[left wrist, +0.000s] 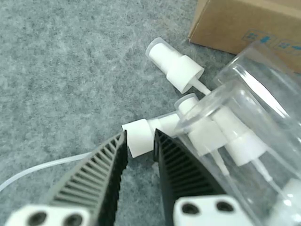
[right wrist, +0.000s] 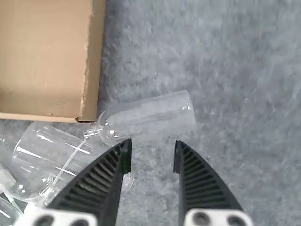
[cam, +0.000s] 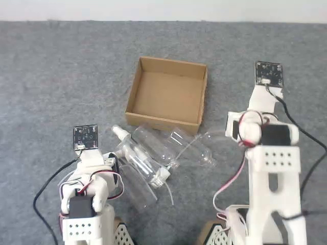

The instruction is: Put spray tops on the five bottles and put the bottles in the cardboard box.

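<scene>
Several clear bottles (cam: 153, 153) lie in a heap on the grey carpet, just in front of the cardboard box (cam: 134, 92). In the left wrist view my left gripper (left wrist: 139, 134) is shut on the collar of a white spray top (left wrist: 138, 136), whose thin tube (left wrist: 47, 167) trails away. A second loose spray top (left wrist: 174, 66) lies beyond it, and a third (left wrist: 221, 134) sits beside or in a clear bottle (left wrist: 254, 99). My right gripper (right wrist: 151, 146) is open over bare carpet, just short of a capless bottle (right wrist: 146, 117) lying on its side.
The box (right wrist: 42, 56) is open-topped, with nothing inside that I can see. Both arm bases stand at the near edge of the carpet, the right arm (cam: 268, 148) taller and beside the box. Bare carpet (cam: 61, 76) stretches to the left and far side.
</scene>
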Motion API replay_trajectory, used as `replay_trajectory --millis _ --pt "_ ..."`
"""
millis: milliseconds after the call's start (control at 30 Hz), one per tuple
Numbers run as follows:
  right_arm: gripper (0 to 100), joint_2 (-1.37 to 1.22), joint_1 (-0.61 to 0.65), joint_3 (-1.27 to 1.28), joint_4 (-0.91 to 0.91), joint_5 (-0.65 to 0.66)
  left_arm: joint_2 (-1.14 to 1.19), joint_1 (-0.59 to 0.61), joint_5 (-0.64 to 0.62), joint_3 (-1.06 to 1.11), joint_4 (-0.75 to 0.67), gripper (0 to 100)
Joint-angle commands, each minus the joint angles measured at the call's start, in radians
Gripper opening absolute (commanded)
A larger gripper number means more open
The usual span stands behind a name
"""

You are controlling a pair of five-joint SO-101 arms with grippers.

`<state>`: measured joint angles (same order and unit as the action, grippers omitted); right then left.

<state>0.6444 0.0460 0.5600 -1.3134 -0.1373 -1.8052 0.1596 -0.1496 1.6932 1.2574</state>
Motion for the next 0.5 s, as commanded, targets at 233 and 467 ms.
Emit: replay_trajectory --millis 233,467 --pt "30.8 -0.283 0.019 -0.173 0.007 -0.195 -0.014 -0.002 -0.009 -0.008 0.005 8" --pt "30.9 -0.456 0.065 -0.267 0.005 -0.315 -0.014 -0.002 -0.009 -0.008 0.005 8"
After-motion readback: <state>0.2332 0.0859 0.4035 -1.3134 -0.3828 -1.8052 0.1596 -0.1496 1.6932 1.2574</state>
